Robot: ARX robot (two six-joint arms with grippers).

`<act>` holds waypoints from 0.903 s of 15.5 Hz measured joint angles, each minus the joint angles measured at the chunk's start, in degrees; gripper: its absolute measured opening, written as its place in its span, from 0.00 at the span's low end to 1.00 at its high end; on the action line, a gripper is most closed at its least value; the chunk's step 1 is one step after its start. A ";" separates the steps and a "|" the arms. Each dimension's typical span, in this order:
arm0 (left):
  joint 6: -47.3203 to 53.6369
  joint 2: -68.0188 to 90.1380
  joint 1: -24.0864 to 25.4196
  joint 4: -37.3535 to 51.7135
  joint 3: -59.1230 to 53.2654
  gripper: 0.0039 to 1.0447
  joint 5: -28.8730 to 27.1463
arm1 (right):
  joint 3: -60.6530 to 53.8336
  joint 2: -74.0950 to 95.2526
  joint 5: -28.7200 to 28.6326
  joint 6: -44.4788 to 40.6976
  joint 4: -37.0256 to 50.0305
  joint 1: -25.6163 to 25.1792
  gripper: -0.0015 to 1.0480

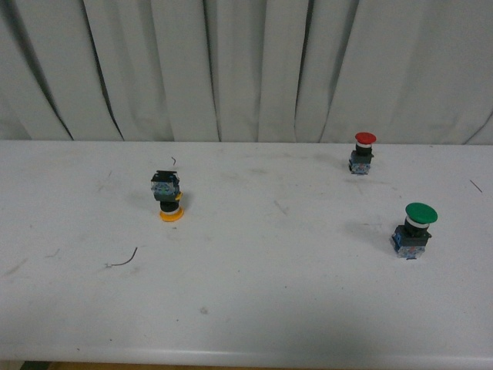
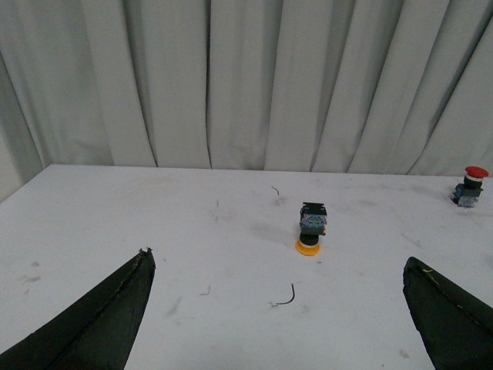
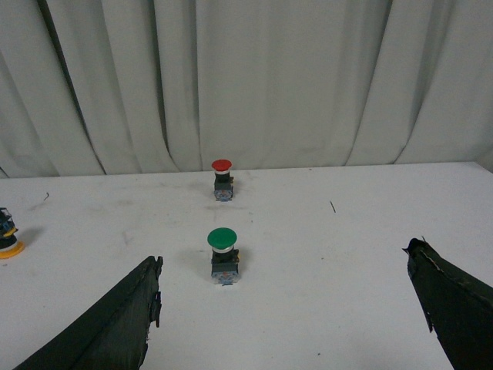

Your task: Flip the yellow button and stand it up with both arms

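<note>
The yellow button (image 1: 169, 196) stands upside down on the white table, its yellow-orange cap flat on the surface and its black and bluish block on top. The left wrist view shows the yellow button (image 2: 310, 228) ahead of my left gripper (image 2: 277, 262), well beyond its fingertips. The left gripper is open and holds nothing. At the edge of the right wrist view part of the yellow button (image 3: 8, 237) peeks in. My right gripper (image 3: 285, 258) is open too, with nothing between its fingers. Neither arm appears in the front view.
A green-capped button (image 1: 415, 230) stands upright at the right, well ahead of the right gripper. A red-capped button (image 1: 362, 152) stands further back on the right. A thin dark wire scrap (image 1: 123, 260) lies in front of the yellow button. Grey curtains hang behind the table (image 1: 254, 308).
</note>
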 joint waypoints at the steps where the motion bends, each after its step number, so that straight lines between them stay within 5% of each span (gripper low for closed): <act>1: 0.00 0.00 0.00 0.02 0.00 0.94 0.00 | 0.00 0.00 0.00 0.00 0.00 0.00 0.94; 14: 0.00 0.00 0.00 0.02 0.00 0.94 0.00 | 0.00 0.00 0.00 0.00 0.00 0.00 0.94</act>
